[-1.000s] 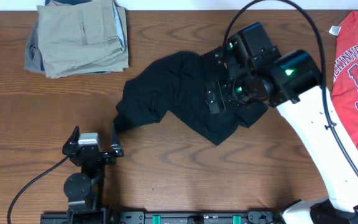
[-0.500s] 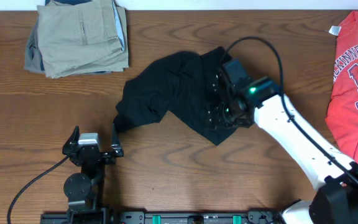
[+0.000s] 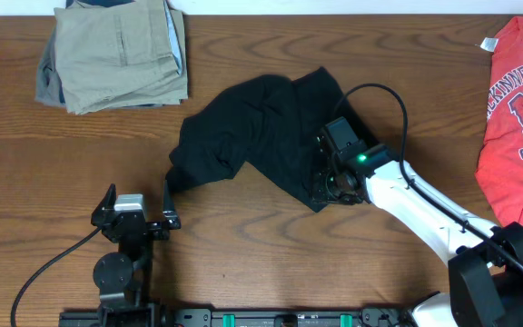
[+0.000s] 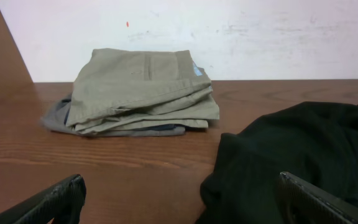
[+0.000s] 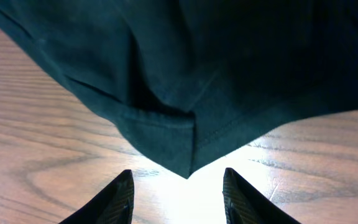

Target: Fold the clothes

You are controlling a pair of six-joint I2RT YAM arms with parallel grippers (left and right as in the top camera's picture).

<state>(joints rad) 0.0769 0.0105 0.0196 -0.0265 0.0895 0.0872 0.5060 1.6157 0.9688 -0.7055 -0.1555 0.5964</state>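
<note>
The black T-shirt (image 3: 252, 136) lies crumpled in the middle of the table. My right gripper (image 3: 325, 184) is low at the shirt's near right corner. In the right wrist view the hemmed corner of the shirt (image 5: 185, 143) points down into the gap of the right gripper (image 5: 178, 186), whose fingers (image 5: 120, 199) stand partly apart with only bare table between them. My left gripper (image 3: 138, 189) rests open near the front edge, just left of the shirt's sleeve end. In the left wrist view the shirt (image 4: 303, 149) lies ahead and right of the left gripper (image 4: 182, 202).
A pile of folded khaki garments (image 3: 112, 54) sits at the back left, also the khaki pile (image 4: 142, 90) in the left wrist view. A red T-shirt with white lettering (image 3: 516, 109) lies along the right edge. The right arm's cable loops above the shirt's right side.
My right arm has come down from over the shirt's right half to its near right corner, and its jaws have narrowed. The left arm has not moved.
</note>
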